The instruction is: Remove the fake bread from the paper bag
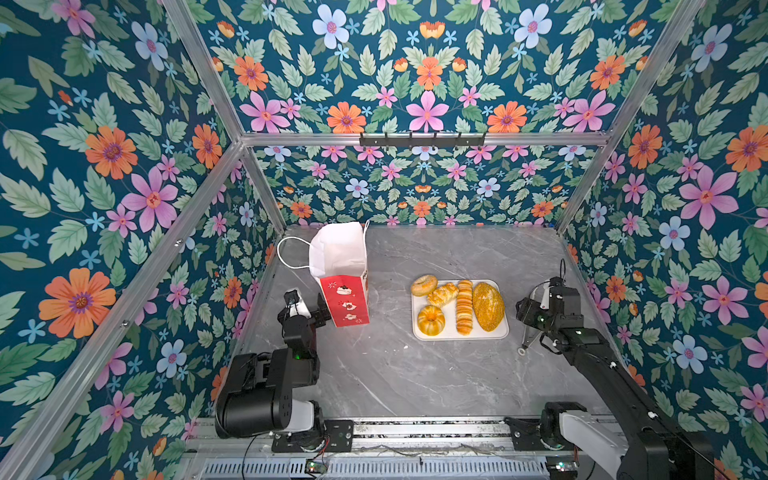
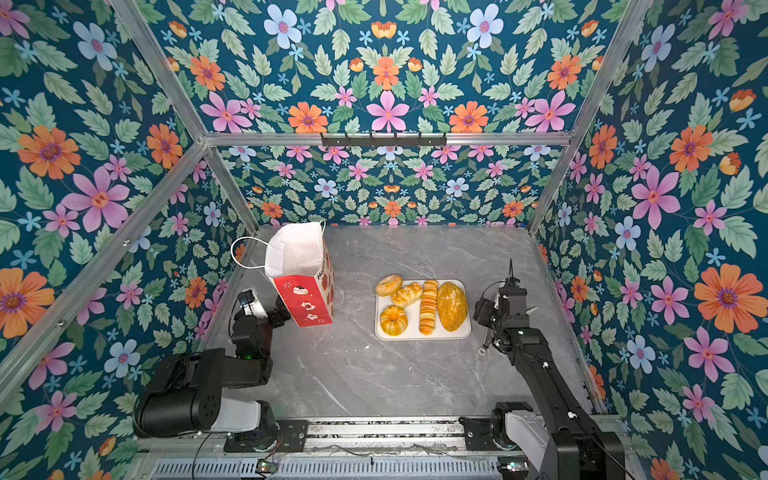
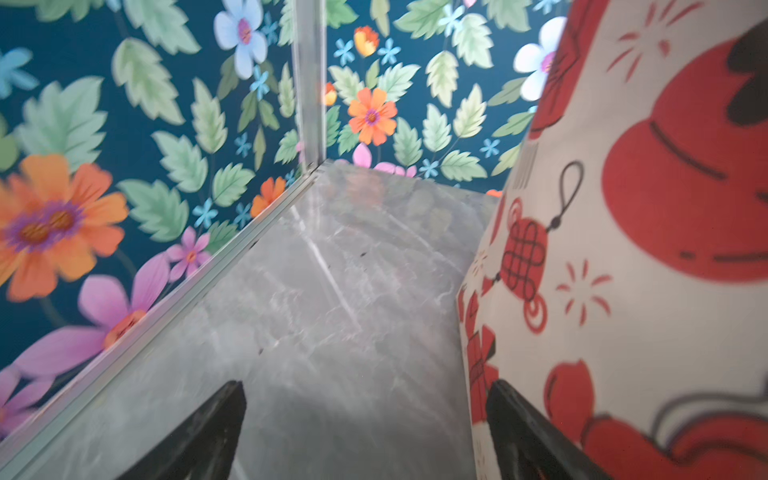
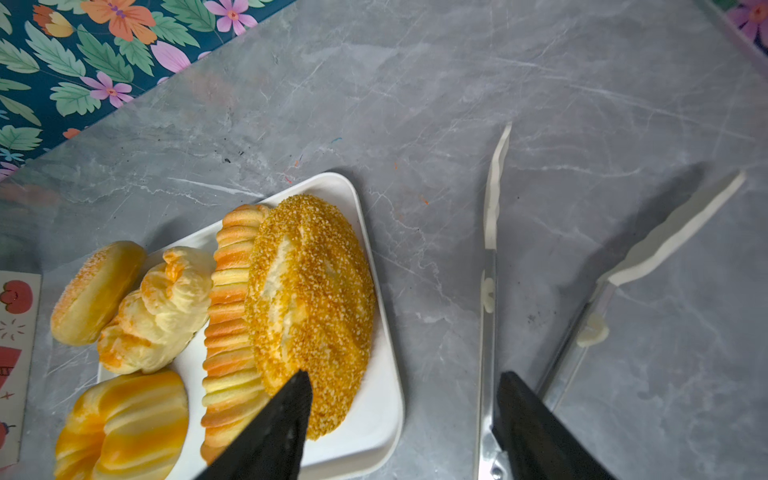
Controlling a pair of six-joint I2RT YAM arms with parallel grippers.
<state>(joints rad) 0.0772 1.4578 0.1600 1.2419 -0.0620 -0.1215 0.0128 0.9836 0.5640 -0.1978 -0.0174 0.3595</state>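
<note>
While all five pieces of fake bread rest on the flat white rectangular tray (image 1: 461, 336), the tall red paper bag (image 1: 345, 301) stands on the grey marble-pattern bench (image 1: 395, 374) well to the left of the tray, as both top views show. Its mouth is open upward, and only white inner wall shows through it.

On the tray, the pale bagel (image 1: 424, 284) and the flaky pastry (image 1: 442, 294) sit at the far-left corner. The glossy ring bun (image 1: 431, 320) takes the near-left corner, the long ridged loaf (image 1: 464, 307) the middle and the oval seeded loaf (image 1: 488, 306) the right side. The two loaves touch.

The left hand (image 3: 365, 388) is at the bag's lower part, on the side facing away from the tray. Its fingers are spread wide, with bare bench between them. One finger (image 3: 523, 424) lies close against the bag's wall; contact cannot be confirmed.

The right hand (image 4: 405, 376) is just right of the tray, fingers moderately apart, nothing clamped. Metal tongs with white tips (image 4: 491, 216) lie on the bench right of the tray, beneath this hand.
</note>
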